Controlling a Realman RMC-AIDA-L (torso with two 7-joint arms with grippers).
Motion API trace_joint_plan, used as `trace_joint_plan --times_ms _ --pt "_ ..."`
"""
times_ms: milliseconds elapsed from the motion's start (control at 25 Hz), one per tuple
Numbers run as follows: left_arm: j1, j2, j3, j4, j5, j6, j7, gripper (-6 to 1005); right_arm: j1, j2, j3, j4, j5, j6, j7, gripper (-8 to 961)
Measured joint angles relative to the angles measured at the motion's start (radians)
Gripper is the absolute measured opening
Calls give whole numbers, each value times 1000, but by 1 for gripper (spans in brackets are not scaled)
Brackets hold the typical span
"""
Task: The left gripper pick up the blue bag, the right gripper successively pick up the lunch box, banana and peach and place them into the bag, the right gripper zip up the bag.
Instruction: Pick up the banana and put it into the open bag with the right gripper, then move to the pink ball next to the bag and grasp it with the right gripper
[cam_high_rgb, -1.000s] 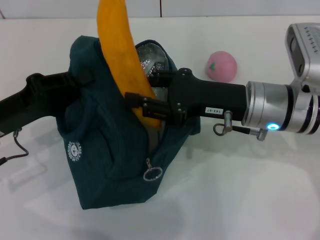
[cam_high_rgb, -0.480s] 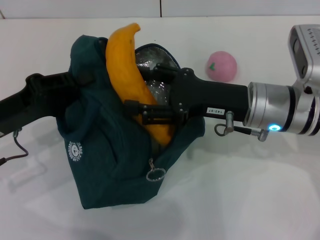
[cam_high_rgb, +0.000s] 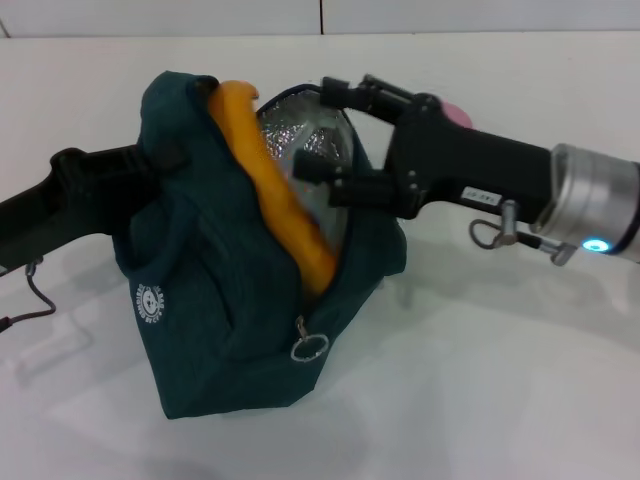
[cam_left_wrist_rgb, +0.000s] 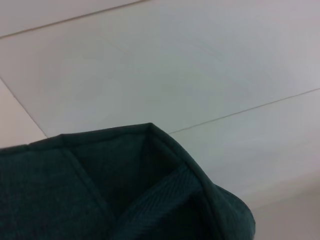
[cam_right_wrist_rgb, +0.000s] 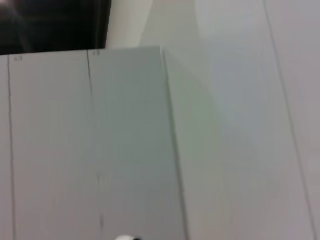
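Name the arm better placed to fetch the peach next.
Right. The right gripper is open and empty above the blue bag, with the peach just behind its arm. The left gripper is holding the bag's edge.

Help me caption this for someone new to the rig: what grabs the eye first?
The banana leans in the open mouth of the blue bag, its upper end poking above the rim. The right gripper, open, hovers at the foil-lined opening. The left gripper holds the bag's other side; the peach peeks from behind the right arm.
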Motion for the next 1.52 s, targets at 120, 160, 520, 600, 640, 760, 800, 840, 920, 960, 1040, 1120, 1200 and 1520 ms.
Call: trace_joint_plan --times_ms 120,160,520,600,640,760,800,840,920,960,1040,1120,1200,1520 --pt "4 0 0 0 -1 0 -1 37 -37 -4 27 -33 -1 -3 -15 872" --pt "6 0 0 1 -2 0 -2 37 -45 -5 35 -35 -1 -11 -22 872" --pt "8 1 0 2 -10 0 -6 36 -175 -26 236 -36 -2 -75 -38 868" --pt "8 2 0 2 -15 1 -7 36 -188 -42 260 -33 -5 -33 7 868" --pt "7 2 0 2 -19 1 -7 36 -191 -54 266 -32 -10 2 37 867" --pt "9 3 0 0 -26 2 -7 36 -185 -90 268 -33 -54 148 168 866" --pt "9 3 0 0 -26 2 -7 36 -173 -107 270 -36 -98 229 244 866" --pt "9 3 0 0 -26 2 -7 36 -173 -107 270 -36 -98 229 244 865" --pt "10 3 0 -1 -27 3 -6 36 -151 -122 271 -38 -152 290 305 864" --pt "11 3 0 -1 -27 3 -6 37 -132 -130 271 -39 -192 325 338 864" --pt "13 3 -1 -2 -27 2 -3 37 -105 -134 271 -39 -248 376 376 863" --pt "13 3 -1 -2 -27 1 -2 37 -61 -133 272 -35 -332 443 419 862" --pt "13 3 -1 -3 -27 -2 -1 37 -24 -123 272 -30 -407 495 455 862" --pt "12 3 -2 -3 -27 -8 1 36 103 -80 273 -5 -636 636 640 858"
